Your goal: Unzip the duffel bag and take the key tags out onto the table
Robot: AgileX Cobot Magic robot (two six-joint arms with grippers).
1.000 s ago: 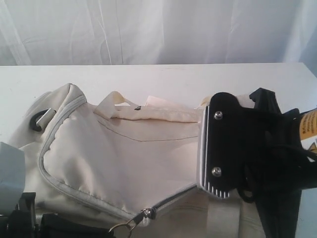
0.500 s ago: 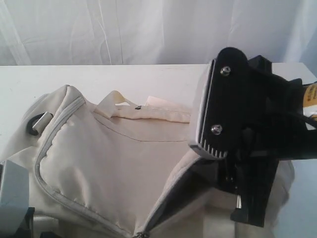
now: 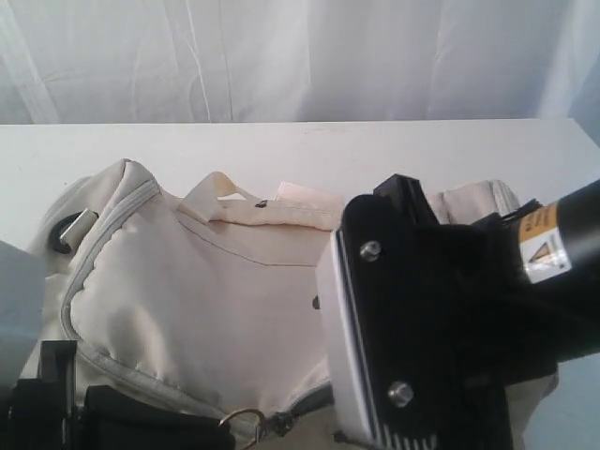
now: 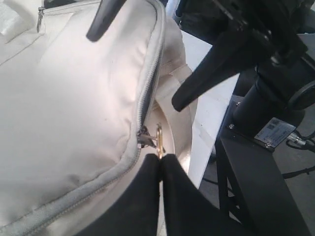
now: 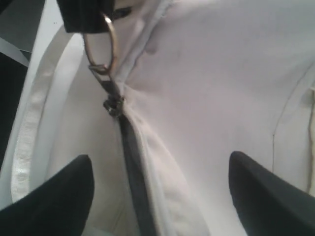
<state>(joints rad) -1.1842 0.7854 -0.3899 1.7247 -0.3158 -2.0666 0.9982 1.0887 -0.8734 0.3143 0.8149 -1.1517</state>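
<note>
Hanging over the near right part of the duffel bag (image 3: 197, 281), the right gripper (image 3: 375, 366) is shown in the exterior view lower and nearer the bag's middle than half a second ago. It was lifted then, and the dark lining was bared beneath it. That gap is now hidden behind the gripper's body. The zip's pull ring (image 3: 246, 418) is held at the near edge by the left gripper (image 3: 202, 433), close to where it was a second ago. The bag lies on the white table (image 3: 281, 150). The key tags are not seen and are judged to be inside the bag.

In the left wrist view, the left gripper's fingers (image 4: 142, 196) are pressed together on the pull ring, with the slider (image 4: 143, 139) just beside it on the grey piping. The right gripper's black fingers (image 4: 211, 73) are seen spread above the bag.

In the right wrist view, those fingers are set wide apart with nothing between them, aimed at the dark slit (image 5: 132, 167) below the slider. The zip is judged to be partly undone, and a reach into the opening appears to be prepared.
</note>
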